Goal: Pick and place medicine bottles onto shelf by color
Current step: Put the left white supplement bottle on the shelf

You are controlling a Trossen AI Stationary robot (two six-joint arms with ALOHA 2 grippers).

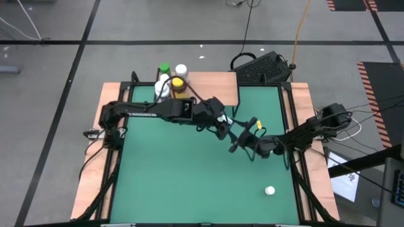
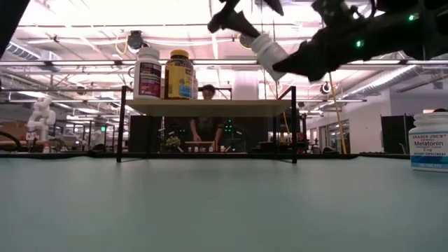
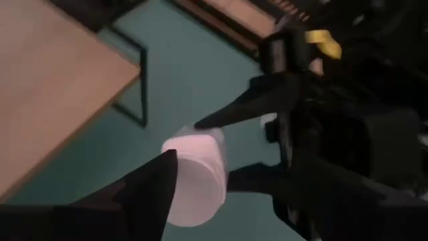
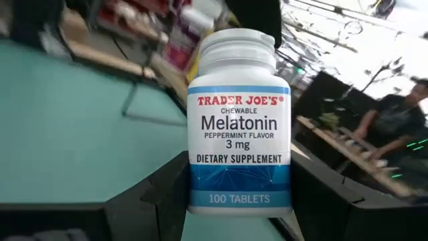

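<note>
The white cylindrical melatonin bottle (image 2: pixel 428 142) at the table's right is cut off by the low view's edge. The light-wood black-legged shelf (image 3: pixel 47 87) blurs in the left wrist view.

Table mat (image 1: pixel 189 176) is plain green. The melatonin bottle (image 4: pixel 239 120) is white with a white cap and a blue-banded label with red and black lettering. On the light-wood shelf (image 2: pixel 207 106): an amber bottle (image 2: pixel 179 74) with a yellow cap, plus a white one (image 2: pixel 147 71) with a maroon label.
</note>
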